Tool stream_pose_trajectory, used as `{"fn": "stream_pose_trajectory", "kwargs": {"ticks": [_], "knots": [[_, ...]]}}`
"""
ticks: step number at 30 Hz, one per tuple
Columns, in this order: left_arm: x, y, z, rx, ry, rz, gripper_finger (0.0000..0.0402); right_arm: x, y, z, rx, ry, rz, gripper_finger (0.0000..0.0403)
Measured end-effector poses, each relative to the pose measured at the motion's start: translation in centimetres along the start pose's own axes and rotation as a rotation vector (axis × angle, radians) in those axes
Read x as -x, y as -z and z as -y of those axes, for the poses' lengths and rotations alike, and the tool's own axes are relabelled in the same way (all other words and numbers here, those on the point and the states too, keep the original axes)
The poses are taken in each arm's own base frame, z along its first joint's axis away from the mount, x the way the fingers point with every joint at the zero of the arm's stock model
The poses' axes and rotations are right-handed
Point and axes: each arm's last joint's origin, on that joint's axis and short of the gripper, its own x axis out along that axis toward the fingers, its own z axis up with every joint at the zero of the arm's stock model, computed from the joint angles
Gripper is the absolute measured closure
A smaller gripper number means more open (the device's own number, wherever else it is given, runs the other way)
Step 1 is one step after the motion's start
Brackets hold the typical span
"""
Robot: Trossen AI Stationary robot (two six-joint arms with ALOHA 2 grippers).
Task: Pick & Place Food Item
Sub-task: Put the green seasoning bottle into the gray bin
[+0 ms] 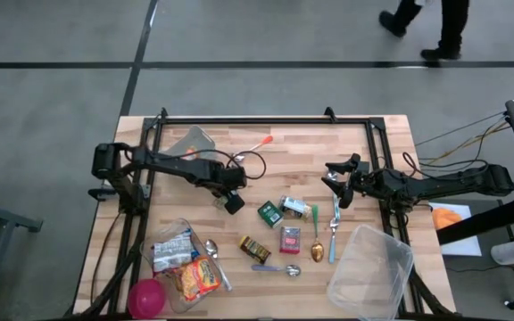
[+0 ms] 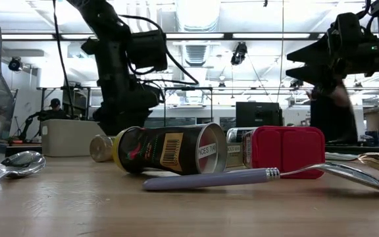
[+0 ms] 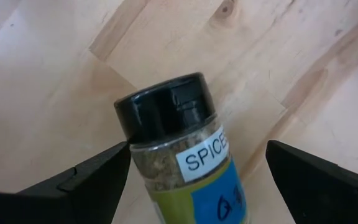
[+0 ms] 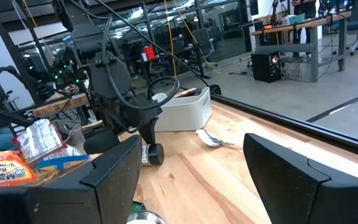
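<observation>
Nothing is lifted yet: the left gripper point(image 1: 233, 203), jaws apart, straddles the spice jar point(image 3: 182, 155) at frame centre, while the right gripper point(image 1: 339, 189) waits open, centre-right.

The high view looks straight down on the whole wooden table point(image 1: 266, 156) and both arms. The low view sits at tabletop height, close behind a lying can point(image 2: 170, 149) and a purple-handled spoon point(image 2: 242, 176), facing the room. The left wrist view looks down, very near, onto a spice jar point(image 3: 179, 149). The right wrist view faces level across the table toward the other arm point(image 4: 120, 93), sharing that jar point(image 4: 151, 154).
</observation>
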Motion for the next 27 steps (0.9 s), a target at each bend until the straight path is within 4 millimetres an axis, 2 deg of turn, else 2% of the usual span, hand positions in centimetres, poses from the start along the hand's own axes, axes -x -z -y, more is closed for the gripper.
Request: {"fn": "stream_pose_trajectory", "kwargs": {"ticks": [5, 17, 20, 27], "knots": [[-0.38, 0.03, -0.04, 0.0, -0.011, -0.01, 0.0074, 0.0, -0.01, 0.0, 0.0, 0.001, 0.001, 0.0126], [-0.37, 0.0, -0.04, 0.001, -0.01, -0.008, 0.023, 0.0, 0.0, 0.0, 0.0, 0.0, 0.0, 0.0126], [-0.36, -0.01, -0.04, 0.001, -0.009, -0.007, 0.0246, 0.0, 0.0, 0.0, 0.0, 0.0, 0.0, 0.0126], [-0.36, -0.03, -0.02, 0.001, -0.008, -0.005, 0.0252, 0.0, 0.0, 0.0, 0.0, 0.0, 0.0, 0.0126]]}}
